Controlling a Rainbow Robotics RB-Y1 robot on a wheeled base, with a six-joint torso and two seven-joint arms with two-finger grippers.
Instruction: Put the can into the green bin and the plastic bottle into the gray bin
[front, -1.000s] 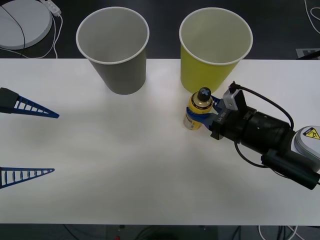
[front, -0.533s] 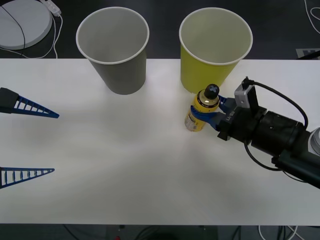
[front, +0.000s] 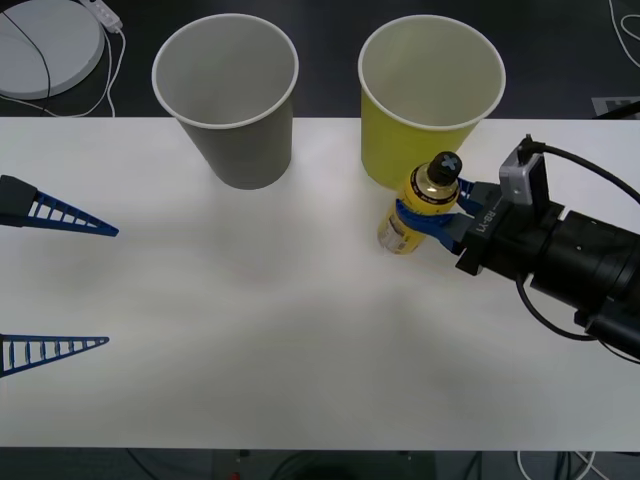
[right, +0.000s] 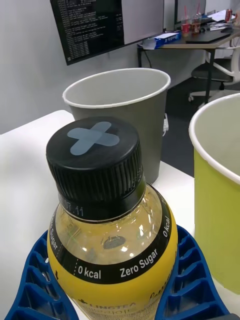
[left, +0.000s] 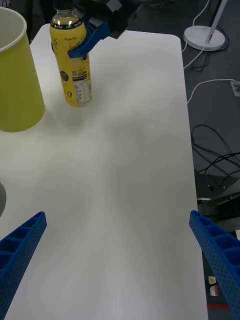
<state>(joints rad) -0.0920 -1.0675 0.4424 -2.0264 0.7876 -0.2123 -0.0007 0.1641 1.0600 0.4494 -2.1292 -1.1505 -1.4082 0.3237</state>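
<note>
Gripping the plastic bottle (front: 424, 204) around its upper body, the right tool (front: 438, 213) has its blue fingers pinching it just at five o'clock of the green bin (front: 430, 95). The bottle tilts a little, and its base is lifted off the white surface (front: 300, 330). Judging by that, the bottle is grasped but not delivered: the gray bin (front: 228, 95), at about ten o'clock from the bottle, stands without it. No can is visible, so that half cannot be judged. The left tool (front: 60, 280) waits at nine o'clock, fingers spread wide. Beyond the surface lie dark floor, cables and a round white base (front: 45, 45); a monitor (right: 92, 25) hangs behind.
</note>
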